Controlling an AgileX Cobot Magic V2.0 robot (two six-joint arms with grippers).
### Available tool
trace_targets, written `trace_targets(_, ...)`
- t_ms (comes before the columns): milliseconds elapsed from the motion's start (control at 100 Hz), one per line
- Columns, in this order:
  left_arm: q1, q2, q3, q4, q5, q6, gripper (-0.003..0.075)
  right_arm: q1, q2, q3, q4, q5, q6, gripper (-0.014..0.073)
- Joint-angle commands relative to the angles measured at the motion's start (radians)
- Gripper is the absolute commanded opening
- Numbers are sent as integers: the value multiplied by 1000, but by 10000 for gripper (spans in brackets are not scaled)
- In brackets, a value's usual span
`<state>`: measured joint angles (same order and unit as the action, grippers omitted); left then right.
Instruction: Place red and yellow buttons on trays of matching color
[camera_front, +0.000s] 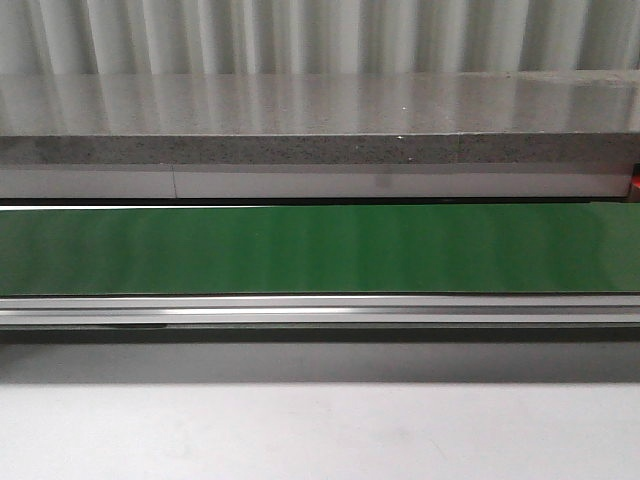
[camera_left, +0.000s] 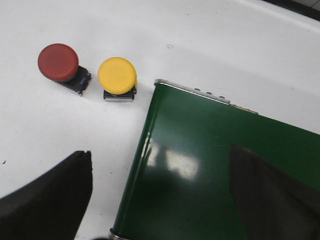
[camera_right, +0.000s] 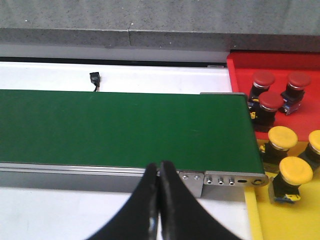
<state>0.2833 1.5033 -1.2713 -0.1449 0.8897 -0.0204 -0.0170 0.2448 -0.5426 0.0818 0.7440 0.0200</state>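
Note:
In the left wrist view a red button (camera_left: 59, 62) and a yellow button (camera_left: 117, 76) stand side by side on the white table, just off the end of the green belt (camera_left: 215, 165). My left gripper (camera_left: 160, 195) is open and empty above the belt's end, apart from both. In the right wrist view my right gripper (camera_right: 159, 170) is shut and empty at the belt's near rail. The red tray (camera_right: 240, 65) holds three red buttons (camera_right: 272, 102). The yellow tray (camera_right: 280, 220) holds three yellow buttons (camera_right: 295, 172). No gripper shows in the front view.
The green conveyor belt (camera_front: 320, 248) runs across the front view with a metal rail (camera_front: 320, 312) along its near side and a grey stone ledge (camera_front: 320, 120) behind. A small black sensor (camera_right: 95, 78) stands on the white strip past the belt.

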Motion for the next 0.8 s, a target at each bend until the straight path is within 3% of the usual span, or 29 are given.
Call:
trace_targets(0, 14, 32, -83, -9, -11, -35, 546, 3, 9, -19, -3, -65, -10, -67)
trace_targets(250, 51, 224, -238, 26, 11, -213, 545, 3, 9, -19, -2, -66, -9, -67)
trace_targets(530, 59, 411, -433, 16, 210, -374, 545, 3, 9, -19, -2, -66, -9, -67)
trace_targets(790, 59, 479, -492, 3, 243, -494, 545, 3, 9, -19, 4, -66, -9, -67)
